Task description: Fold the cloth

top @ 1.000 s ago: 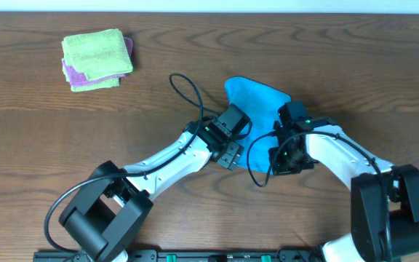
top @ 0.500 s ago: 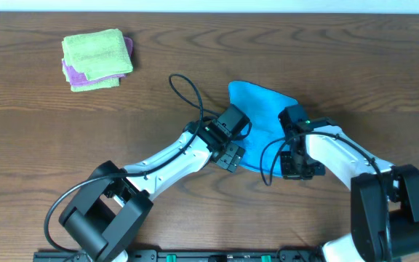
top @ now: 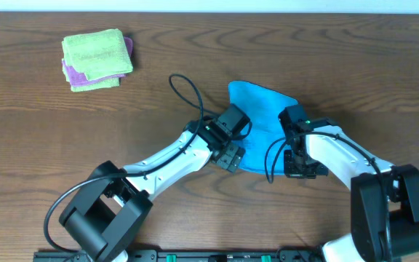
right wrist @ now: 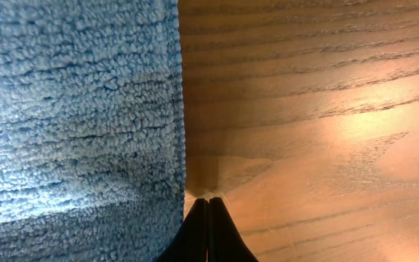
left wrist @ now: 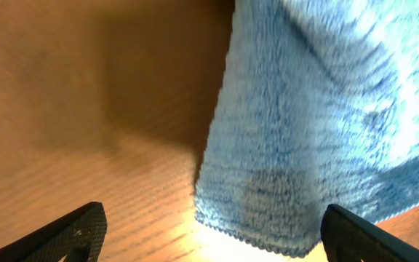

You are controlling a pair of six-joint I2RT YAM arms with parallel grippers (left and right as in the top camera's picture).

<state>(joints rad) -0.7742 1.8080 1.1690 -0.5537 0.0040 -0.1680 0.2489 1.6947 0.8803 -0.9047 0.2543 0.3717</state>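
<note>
A blue cloth (top: 262, 109) lies on the wooden table between my two arms, its near edge folded over. My left gripper (top: 231, 156) is at the cloth's near left corner. In the left wrist view the gripper (left wrist: 217, 240) is open wide, with the cloth's hemmed corner (left wrist: 268, 211) lying between the fingers. My right gripper (top: 297, 169) is at the cloth's near right edge. In the right wrist view the gripper (right wrist: 208, 199) is shut, its tips on bare wood just right of the cloth's edge (right wrist: 78, 109), with nothing visible between them.
A stack of folded green and purple cloths (top: 97, 60) lies at the far left. A black cable (top: 185, 90) loops up from the left arm beside the blue cloth. Bare wood (right wrist: 326, 109) lies to the right of the cloth.
The cloth's raised right part has come down and now lies flatter and wider. My right gripper has moved to the right, off the cloth. The left arm has hardly moved.
</note>
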